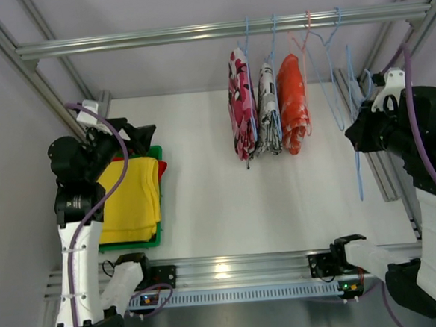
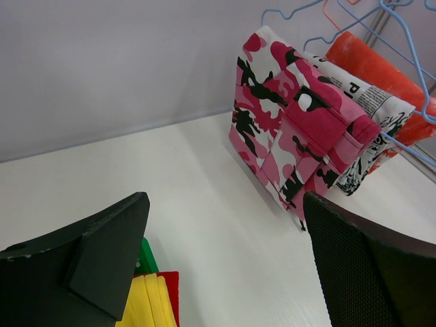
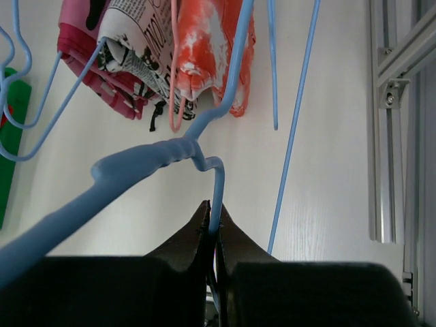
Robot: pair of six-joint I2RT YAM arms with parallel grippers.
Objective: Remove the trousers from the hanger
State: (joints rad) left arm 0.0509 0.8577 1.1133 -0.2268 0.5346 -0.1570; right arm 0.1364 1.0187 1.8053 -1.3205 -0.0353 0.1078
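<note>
Along the back rail [image 1: 216, 32], pink camouflage trousers [image 1: 242, 106], a newsprint pair [image 1: 269, 111] and an orange pair [image 1: 294, 102] hang folded over hangers [image 1: 273, 47]. Soft, light cloth, I judge; I'd pinch a lower fold and slide it off. Left gripper [image 2: 225, 204] stands wide open; right gripper [image 3: 214, 225] clamps a bare blue hanger [image 3: 157, 160].

Three patterned cloth trousers hang: one pink camouflage pair [image 1: 241, 106], one black-and-white printed pair [image 1: 267, 108], one orange-and-white pair [image 1: 293, 102]. Two plain folded pairs, a yellow pair [image 1: 131, 199] and a red pair [image 2: 170, 300], share one green plastic tray [image 1: 130, 245]. There are four blue wire hangers [image 3: 150, 160] and one pink wire hanger [image 3: 173, 68].
</note>
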